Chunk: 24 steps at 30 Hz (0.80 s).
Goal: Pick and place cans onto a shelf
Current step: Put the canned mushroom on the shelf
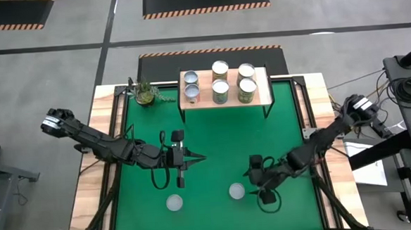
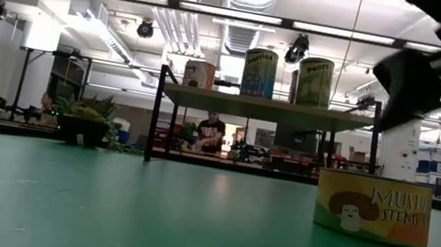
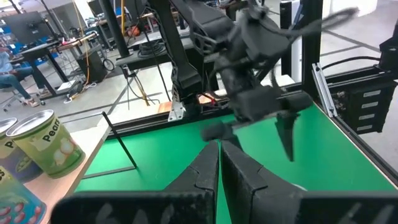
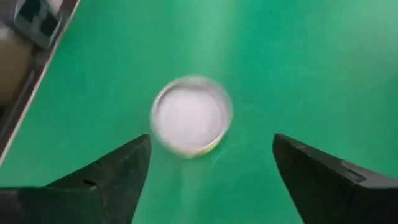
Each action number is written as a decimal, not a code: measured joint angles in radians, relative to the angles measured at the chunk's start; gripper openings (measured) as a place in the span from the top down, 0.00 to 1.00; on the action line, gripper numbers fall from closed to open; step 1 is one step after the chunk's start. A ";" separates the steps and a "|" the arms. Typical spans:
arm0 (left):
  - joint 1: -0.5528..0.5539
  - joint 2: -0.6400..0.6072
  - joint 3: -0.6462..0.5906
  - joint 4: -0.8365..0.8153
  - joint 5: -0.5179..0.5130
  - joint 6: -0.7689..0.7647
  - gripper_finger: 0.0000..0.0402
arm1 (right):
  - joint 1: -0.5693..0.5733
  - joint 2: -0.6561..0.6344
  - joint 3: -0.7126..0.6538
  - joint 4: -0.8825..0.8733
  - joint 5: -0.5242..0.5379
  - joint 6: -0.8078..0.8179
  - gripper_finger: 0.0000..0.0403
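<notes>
Your right gripper (image 4: 211,180) hangs over the near part of the tabletop (image 1: 214,150) with its jaws spread wide and nothing between them, looking down on a can (image 4: 191,116) that stands upright on the green, apart from both fingers; that spread is presumably there so the jaws can drop around the can's sides. From above, this can (image 1: 236,191) sits well in front of the shelf (image 1: 225,104), just beside the right gripper (image 1: 257,186), and a second loose can (image 1: 174,202) stands farther along, also well in front of the shelf. Your left gripper (image 1: 195,158) waits nearer the middle, in front of the shelf, jaws pressed together and empty. The shelf already carries six cans in three pairs, so open plank is scarce; the ends look like the only bare spots. Between the shelf's front edge and the loose cans the green lies open, though the left arm reaches into that lane.
</notes>
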 joint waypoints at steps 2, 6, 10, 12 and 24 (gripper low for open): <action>0.000 0.000 0.000 0.000 0.000 0.000 1.00 | 0.015 0.040 0.000 0.006 -0.015 -0.003 0.16; 0.000 0.002 0.000 0.000 0.000 0.000 1.00 | 0.041 0.117 0.000 0.026 -0.015 0.019 0.11; 0.000 0.013 0.000 0.001 0.000 -0.004 1.00 | 0.052 0.190 0.000 0.112 -0.004 0.026 0.11; 0.000 0.018 0.000 0.001 0.000 -0.005 1.00 | 0.053 0.225 0.001 0.164 0.010 0.026 0.11; 0.000 0.034 0.011 -0.001 0.000 -0.019 1.00 | 0.052 0.333 0.001 0.364 0.089 0.019 0.15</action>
